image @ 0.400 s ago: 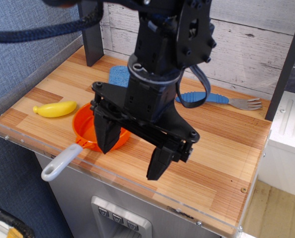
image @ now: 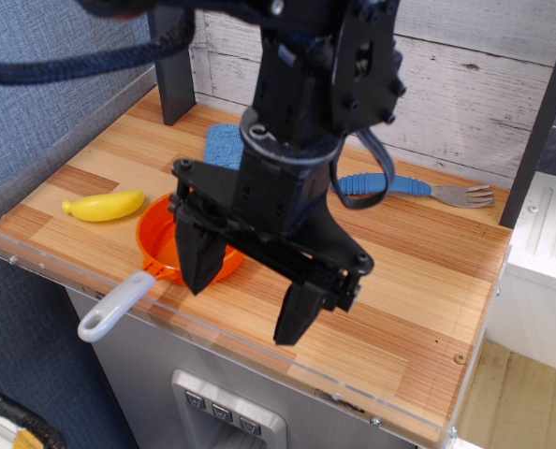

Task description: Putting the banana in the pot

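The yellow toy banana (image: 104, 206) lies on the wooden table near its left edge, just left of the pot and outside it. The orange pot (image: 158, 240) sits at the front left, its grey looped handle (image: 116, 305) reaching over the front edge. My gripper (image: 245, 299) hangs over the table's front middle, open and empty, fingers wide apart. Its left finger (image: 199, 257) covers the pot's right part; the right finger (image: 297, 313) is over bare wood. The banana is well to the left of the gripper.
A blue cloth (image: 224, 143) lies at the back, partly hidden by the arm. A blue-handled fork (image: 418, 189) lies at the back right. A dark post (image: 173, 65) stands at the back left. A clear plastic rim (image: 259, 355) lines the front edge.
The gripper has shifted very slightly to the left and down. The banana and the pot have not moved.
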You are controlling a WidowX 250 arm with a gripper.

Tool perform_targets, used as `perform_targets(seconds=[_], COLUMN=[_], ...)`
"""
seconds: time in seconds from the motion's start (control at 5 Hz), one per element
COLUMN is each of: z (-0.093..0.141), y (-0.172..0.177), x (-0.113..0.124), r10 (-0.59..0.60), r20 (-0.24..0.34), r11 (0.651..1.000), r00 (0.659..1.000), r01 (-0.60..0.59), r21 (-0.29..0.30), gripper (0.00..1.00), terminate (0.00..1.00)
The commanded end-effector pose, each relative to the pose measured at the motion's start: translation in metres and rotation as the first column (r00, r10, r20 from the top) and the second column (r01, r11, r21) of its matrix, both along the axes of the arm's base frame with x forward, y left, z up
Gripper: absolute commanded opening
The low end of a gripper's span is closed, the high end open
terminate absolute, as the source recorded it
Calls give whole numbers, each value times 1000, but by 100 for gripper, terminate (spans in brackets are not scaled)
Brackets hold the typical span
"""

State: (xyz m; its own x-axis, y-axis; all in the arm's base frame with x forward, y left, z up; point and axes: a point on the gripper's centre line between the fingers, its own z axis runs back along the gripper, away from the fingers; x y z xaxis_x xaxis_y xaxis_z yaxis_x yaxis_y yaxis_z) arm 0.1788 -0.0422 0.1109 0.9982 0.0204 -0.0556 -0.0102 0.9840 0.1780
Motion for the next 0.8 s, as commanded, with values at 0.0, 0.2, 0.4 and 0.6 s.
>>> perform_targets(seconds=[0.0, 0.2, 0.4, 0.6], z=[1, 7, 6, 1], y=[66, 111, 145, 169], x=[32, 45, 56, 65], r10=[464, 668, 832, 937], r20=[4, 65, 71, 140], r11=[880, 738, 550, 348], r00=[886, 742, 551, 320], r01=[-460, -648, -800, -897], r21=[-117, -189, -240, -274], gripper=[100, 100, 100, 100], terminate=[0, 0, 0, 0])
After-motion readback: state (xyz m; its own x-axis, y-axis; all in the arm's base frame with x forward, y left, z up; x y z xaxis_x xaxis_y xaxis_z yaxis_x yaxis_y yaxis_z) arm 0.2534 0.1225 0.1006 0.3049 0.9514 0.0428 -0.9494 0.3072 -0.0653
